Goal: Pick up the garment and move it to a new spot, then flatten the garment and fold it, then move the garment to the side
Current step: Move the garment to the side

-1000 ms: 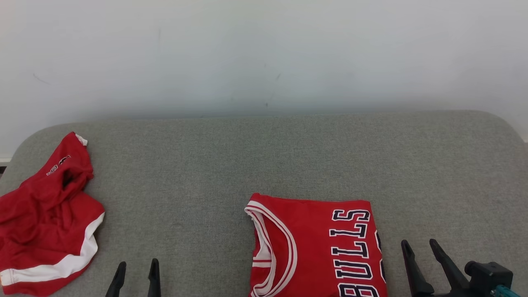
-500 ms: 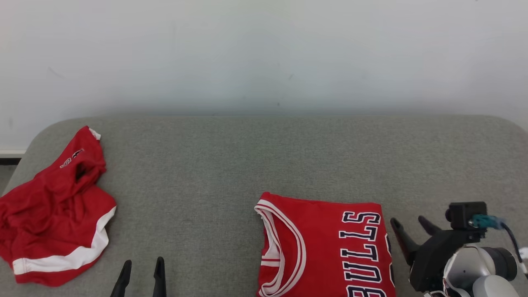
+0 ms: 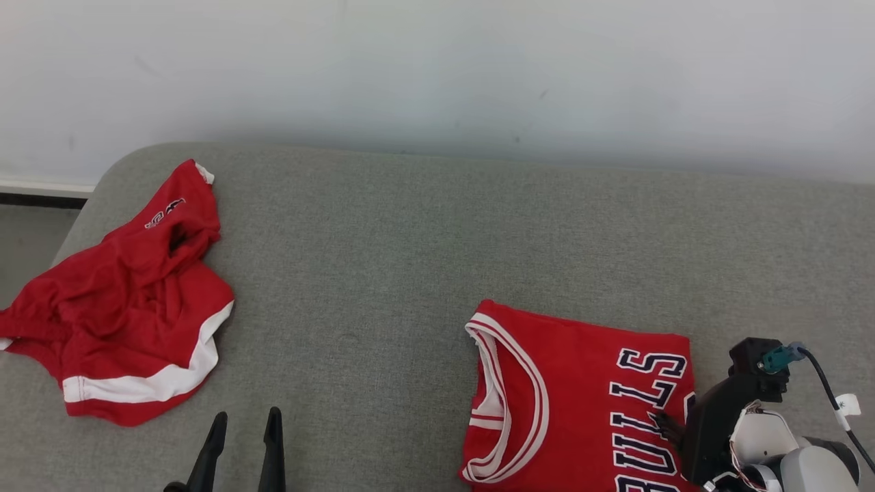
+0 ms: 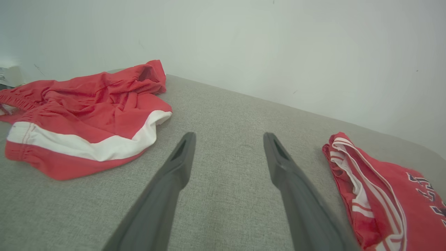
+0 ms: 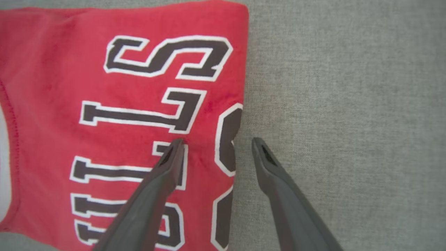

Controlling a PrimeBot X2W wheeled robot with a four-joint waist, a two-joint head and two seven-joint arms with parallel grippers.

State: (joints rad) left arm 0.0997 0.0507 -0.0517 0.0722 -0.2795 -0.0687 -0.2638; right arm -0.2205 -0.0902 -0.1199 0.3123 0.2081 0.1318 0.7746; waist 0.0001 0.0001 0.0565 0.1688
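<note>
Right gripper (image 5: 216, 143) wide open, empty, fingers straddling the edge of the folded jersey (image 5: 52, 62) on the grey cushion (image 5: 348, 104). Left gripper (image 4: 228, 136) open, empty, between shorts (image 4: 80, 115) and jersey. Risk: pinching only the top layer, so the fold drops open when lifted.

My head has turned, so the whole scene has slid across my view; that is my camera's doing. My right pincer (image 5: 216, 141), which a second ago pointed forward alongside the folded jersey (image 3: 574, 383), has reared up, tipped over and come in above the jersey's right edge. One finger (image 5: 167, 164) is now over the lettering (image 5: 146, 115), the other over the grey cushion (image 3: 410, 239).
</note>
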